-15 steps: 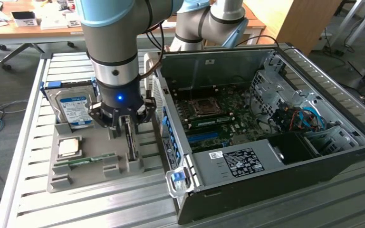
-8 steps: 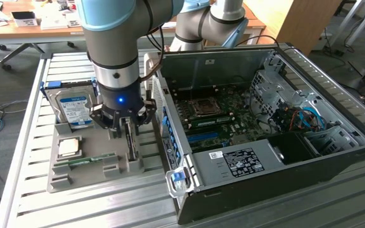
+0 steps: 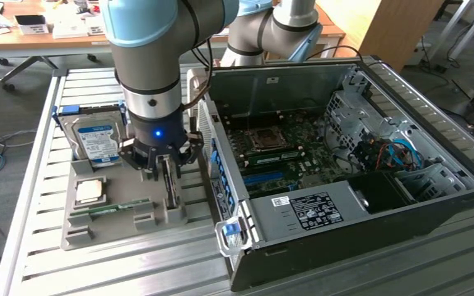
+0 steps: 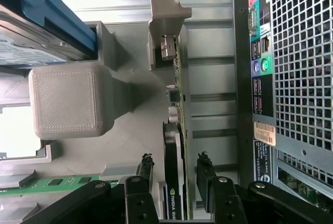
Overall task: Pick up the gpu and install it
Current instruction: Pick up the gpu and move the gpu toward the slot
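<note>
Claw (image 3: 170, 168) part open, fingers (image 4: 205, 177) straddling the gpu (image 4: 173, 140) without gripping. The card stands on edge in the grey tray (image 3: 109, 227), lower left of the exterior view, beside the case (image 3: 320, 253).

Blue-labelled hard drive (image 3: 95, 140) standing in grey tray (image 3: 83, 238), CPU (image 3: 89, 190), green RAM stick (image 3: 120, 206)

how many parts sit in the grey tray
4: silver blue-labelled hard drive at its far end, square silver processor chip midway, narrow green RAM stick nearer, dark gpu card upright between the jaws.
</note>
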### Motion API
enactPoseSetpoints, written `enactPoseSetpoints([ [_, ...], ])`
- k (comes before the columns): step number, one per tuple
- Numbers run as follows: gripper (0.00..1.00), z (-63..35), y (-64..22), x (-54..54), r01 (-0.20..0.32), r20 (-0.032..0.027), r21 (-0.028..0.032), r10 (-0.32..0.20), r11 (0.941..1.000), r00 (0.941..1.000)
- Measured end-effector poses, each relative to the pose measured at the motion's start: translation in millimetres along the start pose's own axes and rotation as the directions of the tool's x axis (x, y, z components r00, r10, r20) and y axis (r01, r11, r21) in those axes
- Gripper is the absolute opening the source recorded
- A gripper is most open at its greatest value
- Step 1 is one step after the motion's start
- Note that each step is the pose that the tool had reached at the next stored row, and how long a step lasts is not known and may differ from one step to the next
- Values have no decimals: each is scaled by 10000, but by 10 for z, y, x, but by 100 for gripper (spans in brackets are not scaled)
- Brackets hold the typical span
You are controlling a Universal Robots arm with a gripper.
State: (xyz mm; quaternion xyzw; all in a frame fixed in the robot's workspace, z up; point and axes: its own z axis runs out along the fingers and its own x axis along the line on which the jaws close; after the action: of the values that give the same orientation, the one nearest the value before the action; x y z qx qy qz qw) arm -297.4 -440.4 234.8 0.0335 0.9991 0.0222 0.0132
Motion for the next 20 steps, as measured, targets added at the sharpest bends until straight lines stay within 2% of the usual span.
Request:
enactPoseSetpoints([
  [20,47,38,6,-2,-1,-1,1,1,10000,10000],
])
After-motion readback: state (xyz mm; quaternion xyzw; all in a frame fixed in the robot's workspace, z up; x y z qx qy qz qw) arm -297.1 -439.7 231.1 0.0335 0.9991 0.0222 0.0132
